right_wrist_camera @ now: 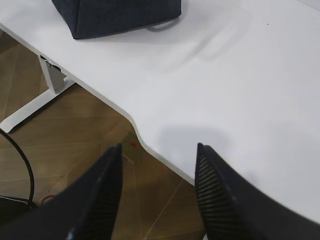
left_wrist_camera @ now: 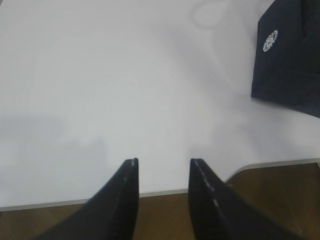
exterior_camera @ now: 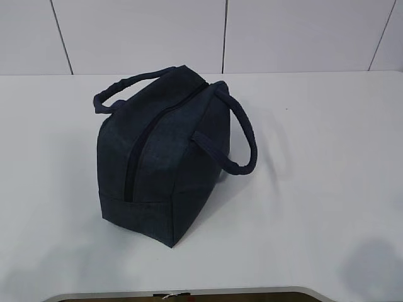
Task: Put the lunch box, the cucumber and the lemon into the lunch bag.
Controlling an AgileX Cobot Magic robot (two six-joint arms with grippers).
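The dark navy lunch bag (exterior_camera: pixel 165 154) stands on the white table (exterior_camera: pixel 315 189), its top zipper closed and its two loop handles hanging to the sides. Its side with the round white logo shows in the left wrist view (left_wrist_camera: pixel 290 60), and its lower corner in the right wrist view (right_wrist_camera: pixel 115 15). The lunch box, the cucumber and the lemon are out of view. My left gripper (left_wrist_camera: pixel 162 161) is open and empty above the table's front edge. My right gripper (right_wrist_camera: pixel 159 146) is open and empty over the front edge, right of the bag. Neither gripper shows in the exterior view.
The table's front edge has a curved cut-out (right_wrist_camera: pixel 137 135) with brown wooden floor (right_wrist_camera: pixel 75 130) below it. A white table leg (right_wrist_camera: pixel 35 100) and a black cable (right_wrist_camera: pixel 25 170) are under the table. A white panelled wall (exterior_camera: pixel 220 34) stands behind.
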